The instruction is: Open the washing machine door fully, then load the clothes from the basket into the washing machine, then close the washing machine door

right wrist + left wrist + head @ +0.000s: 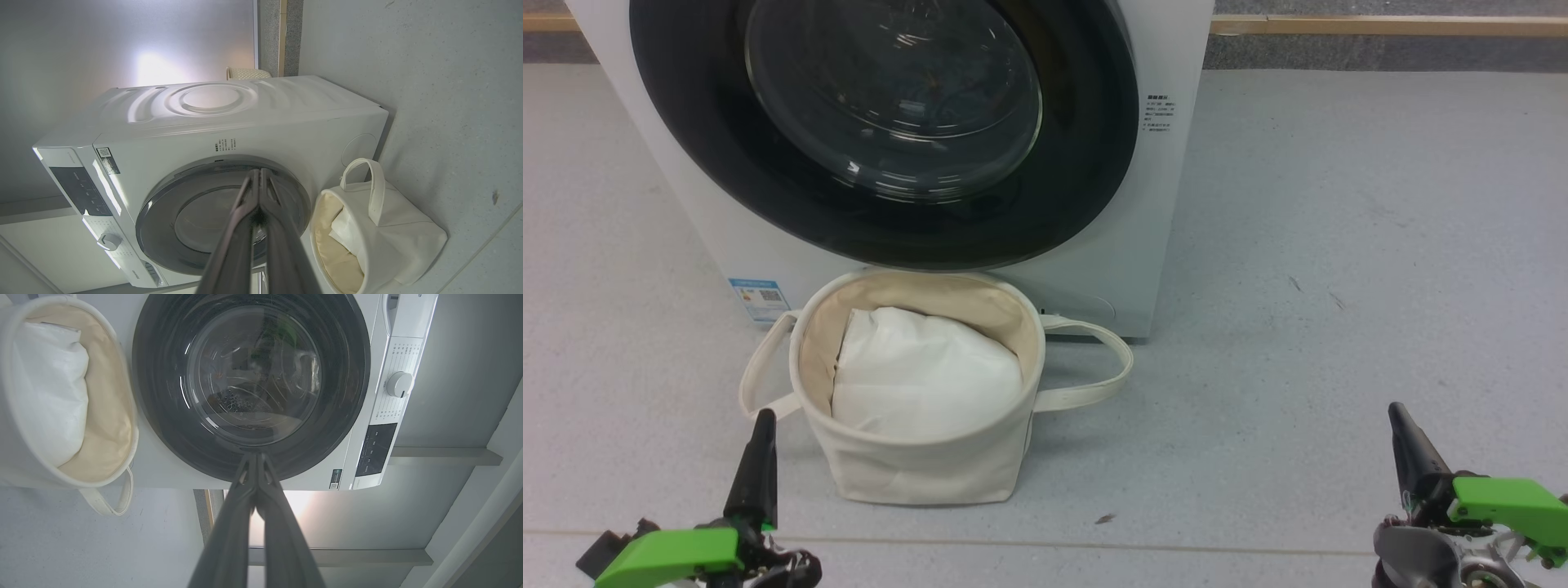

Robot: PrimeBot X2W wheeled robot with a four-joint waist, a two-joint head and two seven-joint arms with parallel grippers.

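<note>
A pale grey speckled floor (1339, 245) carries everything here, marked by a few small dark flecks and one thin seam line close to the robot. The washing machine (1168, 204) stands on it with its back to a frosted pale wall (81, 61). A wooden skirting strip (1380, 24) runs along the foot of that wall. The washing machine door (890, 233) is shut flat against the front. What lies behind its glass cannot be told. A blue sticker (757, 298) sits at the machine's lower left corner, and a white dial (399, 384) on its control strip. The basket (931, 474) stands upright on the floor right at the machine's foot, below the door's lower rim, handles looped out to both sides. White padding (923, 376) lies inside it. The left jaws hover well above the floor and the basket, fingers (756, 474) pressed together on nothing. The right jaws hover well apart from it, fingers (1413, 457) likewise closed and empty.
</note>
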